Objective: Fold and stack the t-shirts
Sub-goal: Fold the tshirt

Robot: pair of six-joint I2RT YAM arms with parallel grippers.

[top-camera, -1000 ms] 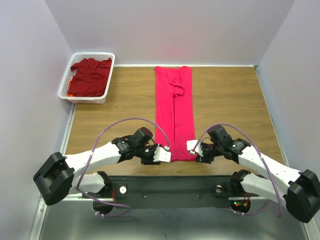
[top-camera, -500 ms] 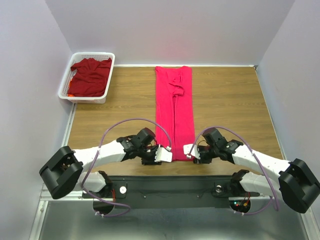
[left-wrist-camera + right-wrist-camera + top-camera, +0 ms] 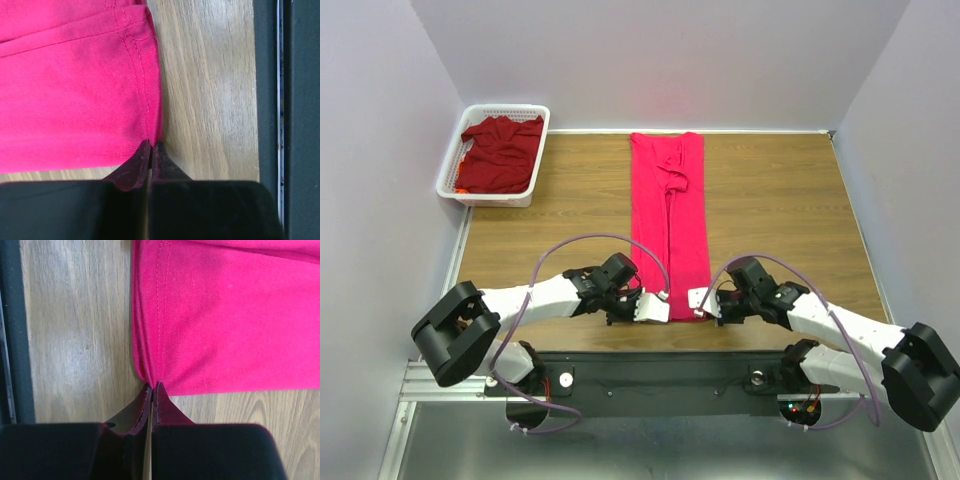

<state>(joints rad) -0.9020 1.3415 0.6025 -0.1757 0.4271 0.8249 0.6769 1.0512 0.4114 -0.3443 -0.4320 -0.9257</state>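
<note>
A bright pinkish-red t-shirt [image 3: 668,215] lies down the middle of the wooden surface [image 3: 775,210], folded lengthwise into a long narrow strip. Its neck end is towards the far wall and its stitched hem is at the near edge. The left hand [image 3: 658,309] sits low at the near left corner of that hem. In its own wrist view the two dark fingers [image 3: 134,170] are clenched together, nipping the very corner of the cloth. The right hand [image 3: 701,300] mirrors it at the near right corner, fingers [image 3: 167,412] pressed shut on the hem, which puckers slightly where they bite. Well apart, in the far left corner, a white plastic mesh basket [image 3: 448,172] holds a darker maroon-red t-shirt [image 3: 502,152], crumpled in a heap.
</note>
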